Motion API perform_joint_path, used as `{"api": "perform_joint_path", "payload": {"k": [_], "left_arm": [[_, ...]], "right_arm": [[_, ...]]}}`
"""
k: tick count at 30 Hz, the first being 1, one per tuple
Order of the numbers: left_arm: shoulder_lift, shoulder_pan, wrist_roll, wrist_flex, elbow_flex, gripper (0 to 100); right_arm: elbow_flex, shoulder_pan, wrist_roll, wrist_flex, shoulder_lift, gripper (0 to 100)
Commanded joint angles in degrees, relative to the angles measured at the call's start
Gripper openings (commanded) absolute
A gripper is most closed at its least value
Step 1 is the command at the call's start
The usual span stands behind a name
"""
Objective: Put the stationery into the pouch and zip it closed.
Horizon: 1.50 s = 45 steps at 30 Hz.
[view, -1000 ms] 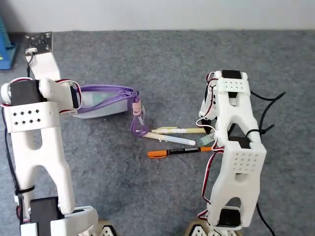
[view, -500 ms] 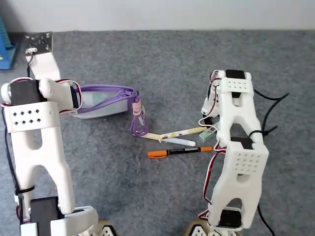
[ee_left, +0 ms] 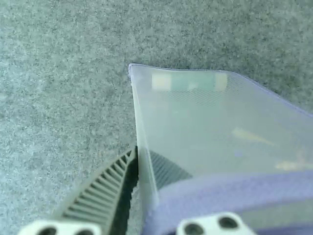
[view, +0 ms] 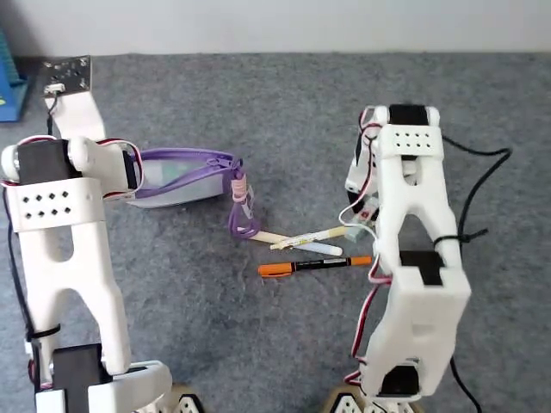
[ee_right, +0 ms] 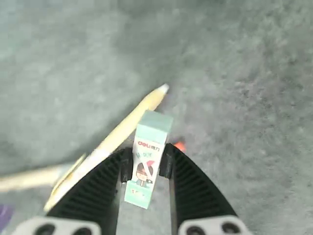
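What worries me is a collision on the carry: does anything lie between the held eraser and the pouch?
Nothing upright. The right gripper holds the eraser; between it and the pouch lie the yellow pen, white pen and the purple zipper strap, all low on the carpet, so a raised carry should probably clear them.

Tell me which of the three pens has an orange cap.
The dark-barrelled pen, orange at both ends; the yellow pen and the white pen beside it show no orange.
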Motion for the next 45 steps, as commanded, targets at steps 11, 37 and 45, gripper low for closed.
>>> {"api": "perform_joint_path", "payload": {"k": [11, 37, 45], "left_arm": [[0.2, 0.3, 0.6, 1.5, -0.2, 1], [-0.1, 0.3, 0.6, 1.5, -0.1, 1], [-0.1, 0.3, 0.6, 1.5, -0.1, 1]], "right_arm": [[-1.3, -13.8, 11.3, 3.0, -34.2, 0.8], [37.2, -34.3, 15.6, -43.5, -69.8, 0.8], [48.0, -40.5, 18.4, -71.4, -66.4, 0.8]]}}
